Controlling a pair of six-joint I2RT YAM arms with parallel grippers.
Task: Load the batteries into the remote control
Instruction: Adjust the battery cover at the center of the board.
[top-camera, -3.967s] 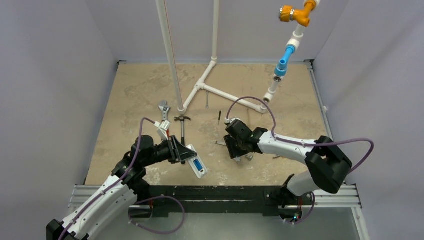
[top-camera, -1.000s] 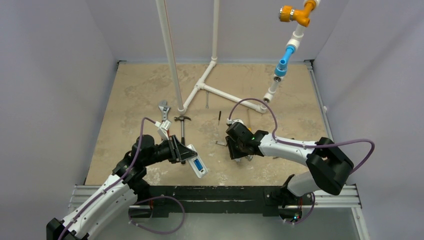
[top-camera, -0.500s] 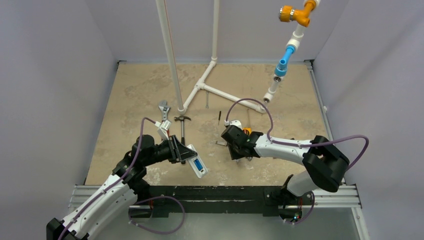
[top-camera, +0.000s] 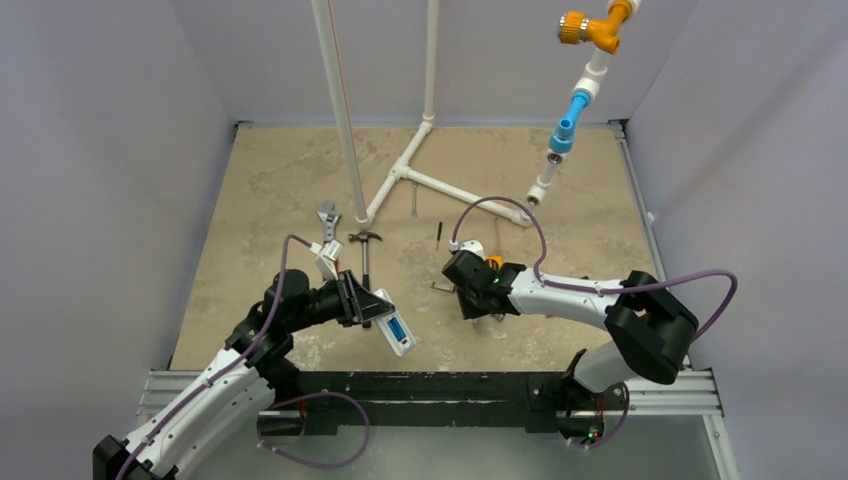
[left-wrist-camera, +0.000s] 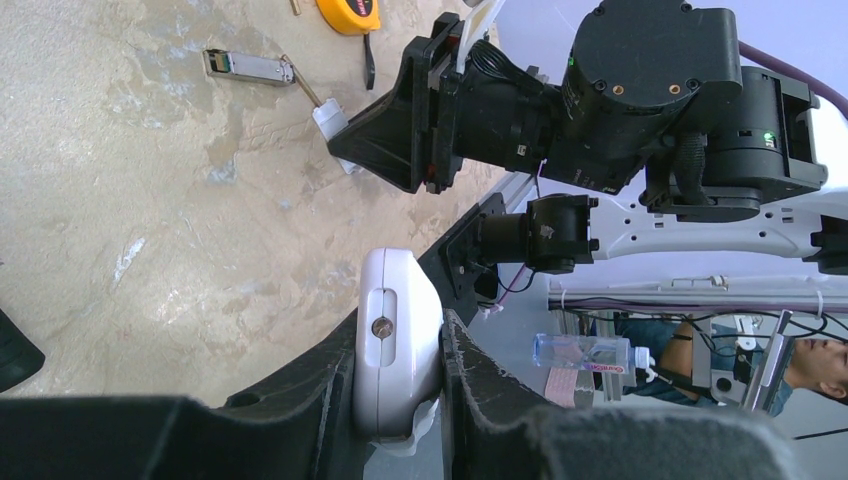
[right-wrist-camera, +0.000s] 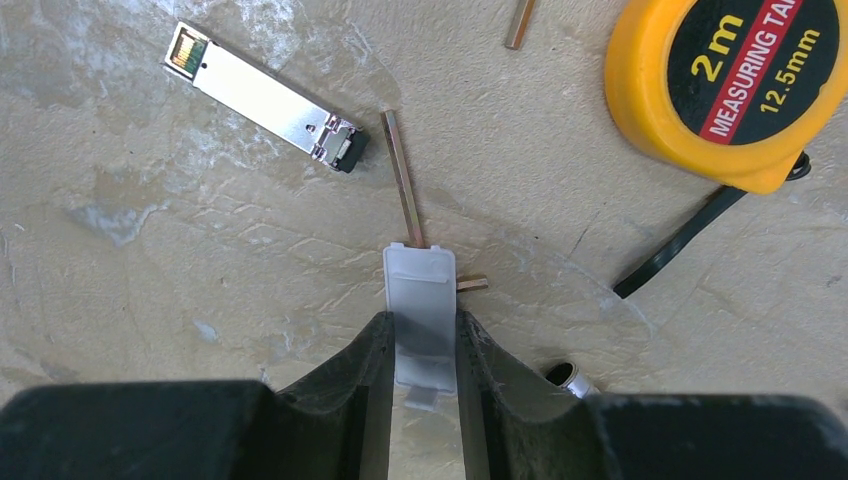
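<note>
White remote control tilted, clamped in left pincer; blue in open recess, probably batteries.

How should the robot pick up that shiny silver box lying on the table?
Probably from straight above, pinching the silver metal box across its two long sides near the middle. It lies flat on the table, long and narrow, and the thin rod sits close to its dark end.

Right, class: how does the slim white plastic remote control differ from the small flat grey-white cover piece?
The remote control is thick, round-ended; the cover piece thin and flat. The remote control shows blue in its back; the cover piece is plain. The left gripper holds the remote control, the right gripper the cover piece. Both are pale plastic.
</note>
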